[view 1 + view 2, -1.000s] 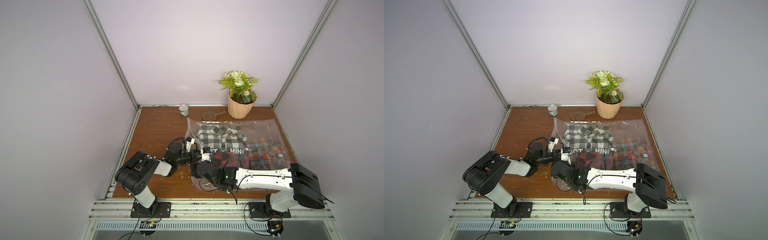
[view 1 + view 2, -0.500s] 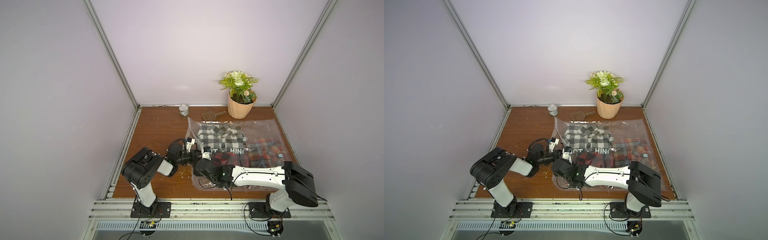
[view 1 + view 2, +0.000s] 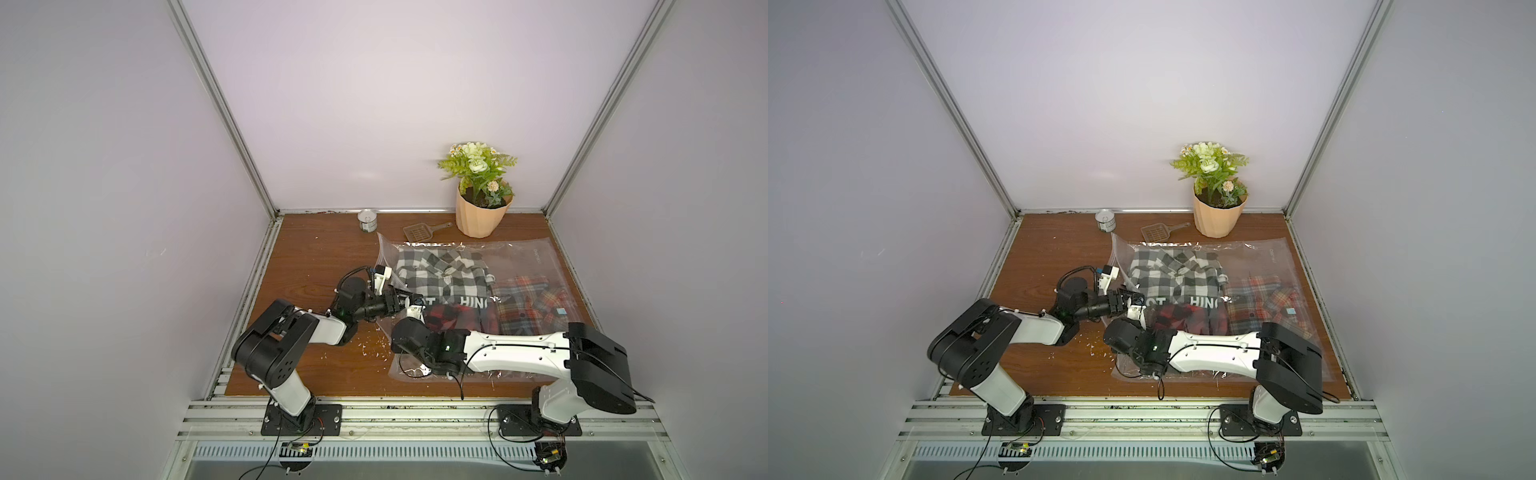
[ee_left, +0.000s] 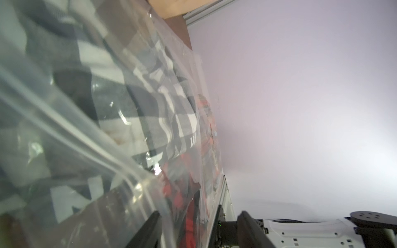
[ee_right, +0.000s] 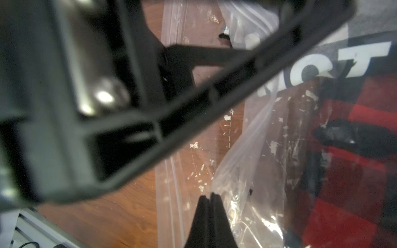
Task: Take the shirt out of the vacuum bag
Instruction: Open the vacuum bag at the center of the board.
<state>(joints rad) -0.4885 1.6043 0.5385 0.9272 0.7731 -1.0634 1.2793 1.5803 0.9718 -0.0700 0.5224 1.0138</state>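
Two pincers meet at the zip-seal edge of the vacuum bag [image 3: 519, 257], on the left arm's side.

Left pincer [image 4: 199, 214]: fingers spread, and the zip strip runs past one finger [image 4: 148, 229]. No grip visible.

Right pincer [image 5: 209, 194]: tips pressed together where a crumpled fold of film rises. Cannot tell whether film is caught between them.

One bag, lying flat on the desk [image 3: 307, 257], with every garment inside it. Count four:
- one black-and-white checked shirt [image 3: 440, 274], far side
- one dark piece with white lettering [image 3: 473, 301] under it
- one red-and-black plaid piece [image 3: 453, 320], nearest the right pincer
- one multicolour plaid piece [image 3: 528, 303], toward the right wall

Along the back wall stand one tin can [image 3: 368, 220], one small scoop [image 3: 424, 230] and one flower pot [image 3: 482, 216]. Many white flecks [image 3: 370, 353] lie between the arms.

Hidden or unclear:
- The right arm covers the bag's near edge.
- The lettering is only partly readable.
- The left pincer's body blurs across much of the right wrist view.
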